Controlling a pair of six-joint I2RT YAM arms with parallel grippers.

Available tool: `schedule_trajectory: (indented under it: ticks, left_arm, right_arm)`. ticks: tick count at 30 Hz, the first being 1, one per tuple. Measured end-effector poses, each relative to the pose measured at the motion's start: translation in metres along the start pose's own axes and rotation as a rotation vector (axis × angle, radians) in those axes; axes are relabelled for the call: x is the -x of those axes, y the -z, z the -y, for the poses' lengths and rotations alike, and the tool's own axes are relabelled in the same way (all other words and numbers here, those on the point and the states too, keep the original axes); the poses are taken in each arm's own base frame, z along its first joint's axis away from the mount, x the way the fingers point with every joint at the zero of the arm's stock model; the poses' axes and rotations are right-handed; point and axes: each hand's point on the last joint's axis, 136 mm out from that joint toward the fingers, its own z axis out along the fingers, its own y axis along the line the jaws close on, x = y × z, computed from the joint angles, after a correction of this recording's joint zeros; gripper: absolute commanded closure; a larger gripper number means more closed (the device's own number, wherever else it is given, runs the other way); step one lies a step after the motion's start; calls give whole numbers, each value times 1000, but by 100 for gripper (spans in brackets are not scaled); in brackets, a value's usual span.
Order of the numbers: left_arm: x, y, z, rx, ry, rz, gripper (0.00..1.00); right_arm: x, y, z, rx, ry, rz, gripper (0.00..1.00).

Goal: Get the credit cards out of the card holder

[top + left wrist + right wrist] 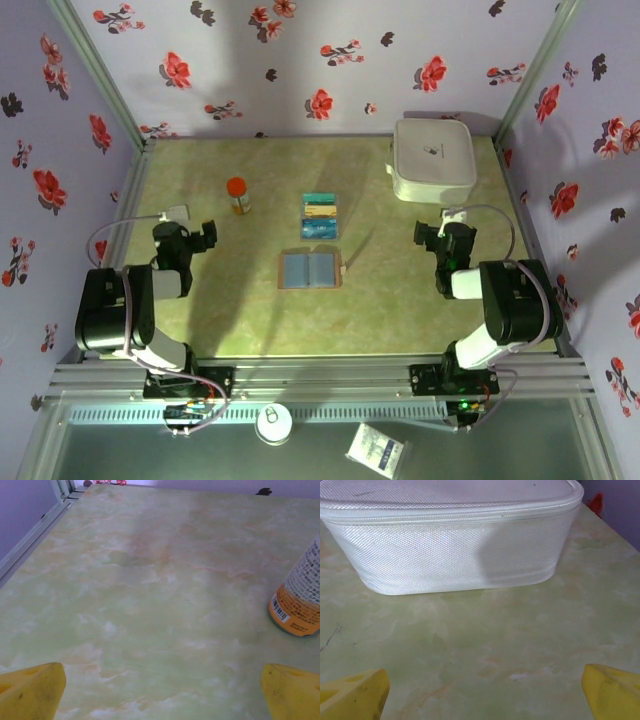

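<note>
At table centre, holder [311, 270] lies open, seemingly empty; cards [321, 215] sit just beyond. Not done yet. Left gripper [207, 236], right gripper [429, 238] wide, empty.

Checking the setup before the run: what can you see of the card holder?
The card holder lies opened flat near the middle of the green marbled table. A thin tan-brown, leather-like border frames two blue-grey lined panels facing up, split by a central fold; a small clasp tab sticks out at its right edge. Only the table touches it; the credit cards lie just beyond it, apart. Whether its pockets hold anything is too small to tell.
</note>
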Motion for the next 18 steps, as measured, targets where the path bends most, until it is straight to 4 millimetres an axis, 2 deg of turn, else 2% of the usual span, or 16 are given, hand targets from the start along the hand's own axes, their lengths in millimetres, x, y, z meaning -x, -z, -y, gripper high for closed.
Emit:
schedule_trajectory:
  ticks: [9,18]
  left_arm:
    - [7,1,18,-34,-60,35,0]
    - [8,2,17,-22,-68,42,0]
  right_arm:
    - [0,0,5,-15,-26,0,1]
    - [1,-1,5,-15,-26,1,1]
